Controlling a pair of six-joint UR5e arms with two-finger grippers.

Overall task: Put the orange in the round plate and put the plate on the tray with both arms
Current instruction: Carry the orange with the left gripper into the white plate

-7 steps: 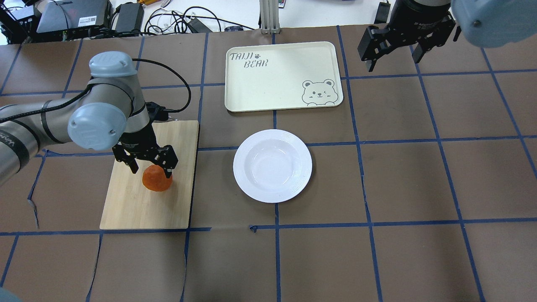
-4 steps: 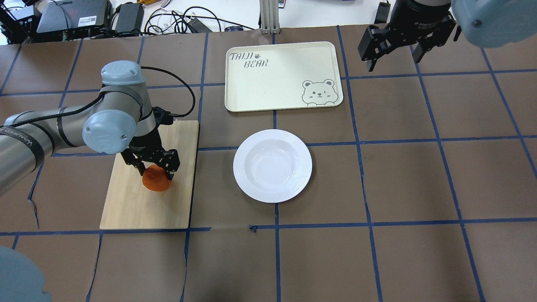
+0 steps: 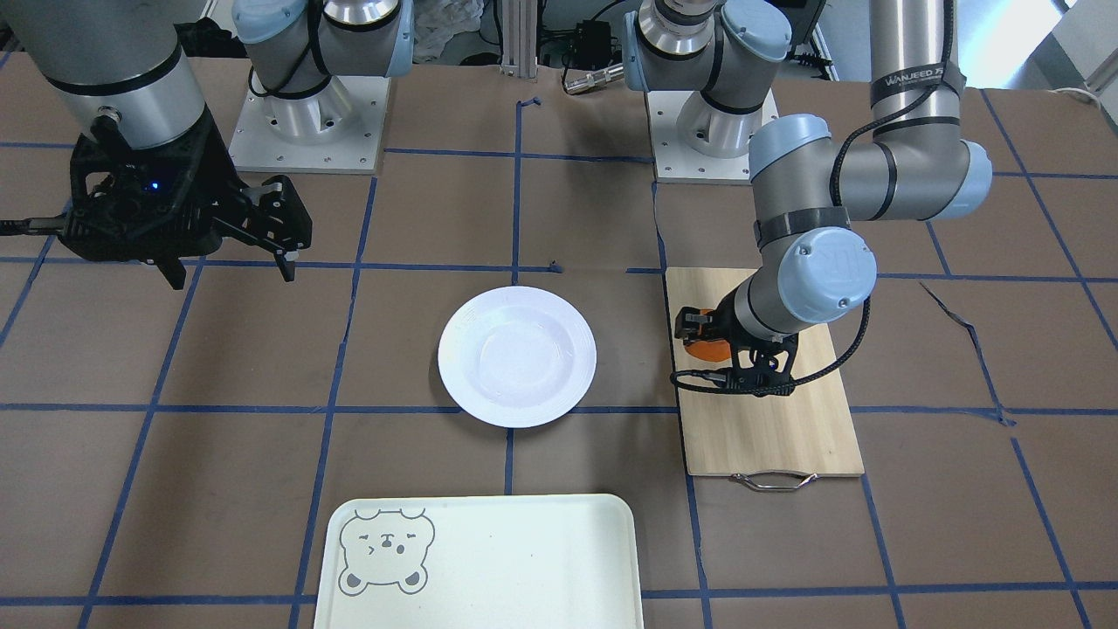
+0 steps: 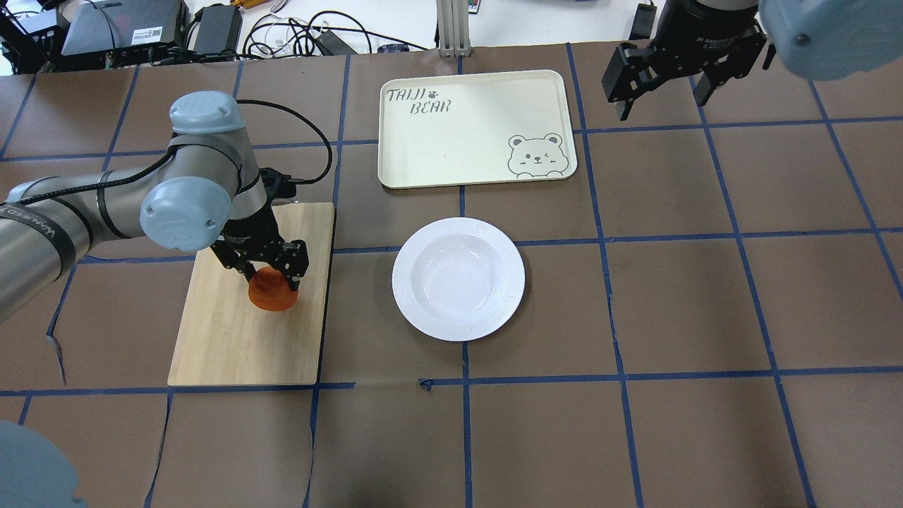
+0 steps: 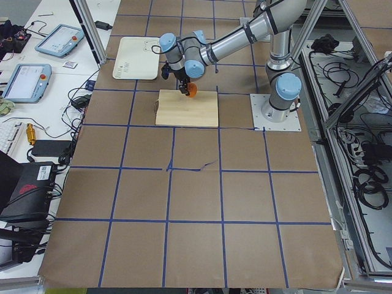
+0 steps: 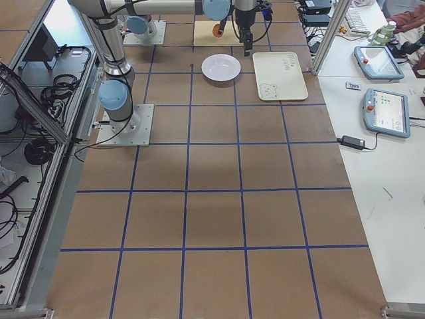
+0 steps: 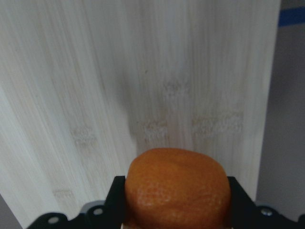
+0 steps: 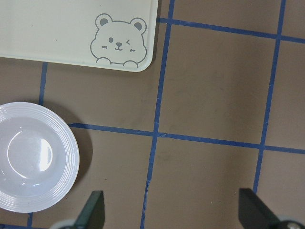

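The left arm (image 4: 190, 204) reaches down over the bamboo cutting board (image 4: 233, 346), which lies toward the desk's left end. Its jaws pinch the orange (image 4: 273, 295) from two opposite sides. The fruit sits over the board's right half, at or just off the wood; I cannot tell which.

The round plate (image 4: 458, 279) is what the next move turns on. It lies empty at the desk's middle, to the robot's right of the jaws, past the board's right edge and a strip of bare desk. It is about level with the fruit, neither nearer the far edge nor the near one, so the carry looks like a plain sideways run.

The orange is roundish and a little squat, broader than tall in the wrist view. The jaws close across that broader span. It has no real long axis and points nowhere in particular.

The tray (image 4: 465, 141) lies beyond the plate, against the desk's far edge. The right arm (image 4: 825, 28) hangs high beside the tray's right end, jaws spread and holding nothing.
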